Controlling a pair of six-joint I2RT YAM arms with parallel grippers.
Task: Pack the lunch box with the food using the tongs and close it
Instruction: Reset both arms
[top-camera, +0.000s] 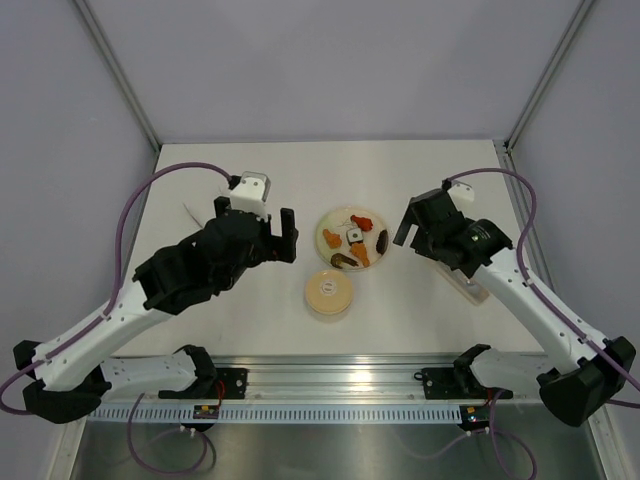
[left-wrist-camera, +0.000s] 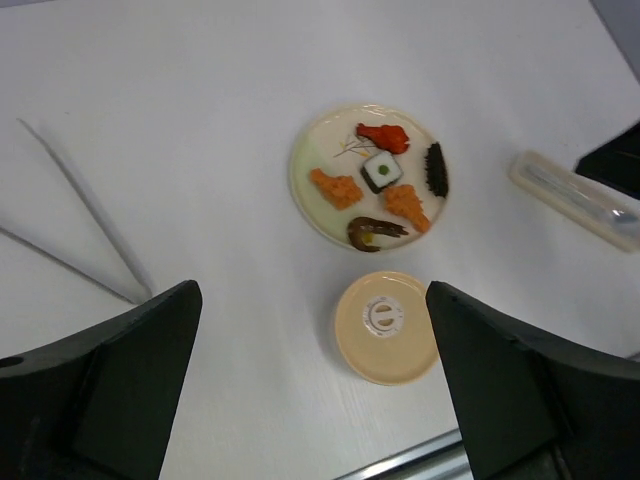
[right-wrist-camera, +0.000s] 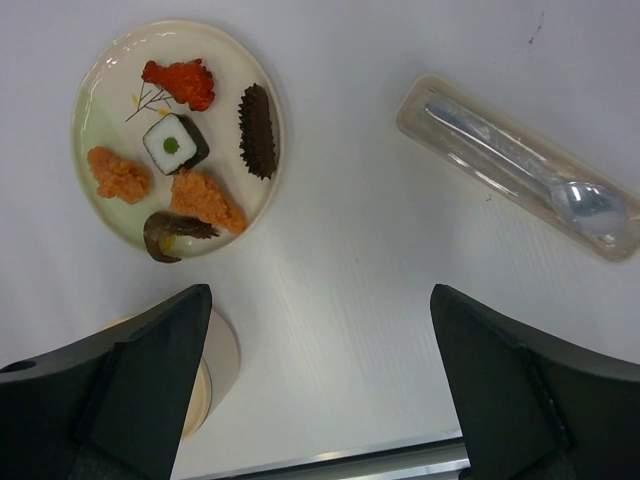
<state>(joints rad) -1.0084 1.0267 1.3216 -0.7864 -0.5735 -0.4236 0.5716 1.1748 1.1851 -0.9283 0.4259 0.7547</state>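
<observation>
On the smooth cream lid (left-wrist-camera: 387, 330), a pale round emblem (left-wrist-camera: 383, 315), illegible

the left arm (top-camera: 110, 320) rises from its base at the near left and stretches forward and inward, elbow bent, with a purple cable looping over it. the left end effector (top-camera: 280, 240) hangs above the counter, turned toward the middle, its two dark fingers (left-wrist-camera: 130, 380) spread wide at either side of the wrist view. the right arm (top-camera: 545, 310) mirrors it from the near right, leaning inward. the right end effector (top-camera: 418, 222) also has its fingers (right-wrist-camera: 520, 390) set far apart. the two end effectors are well apart, angled toward each other.
</observation>
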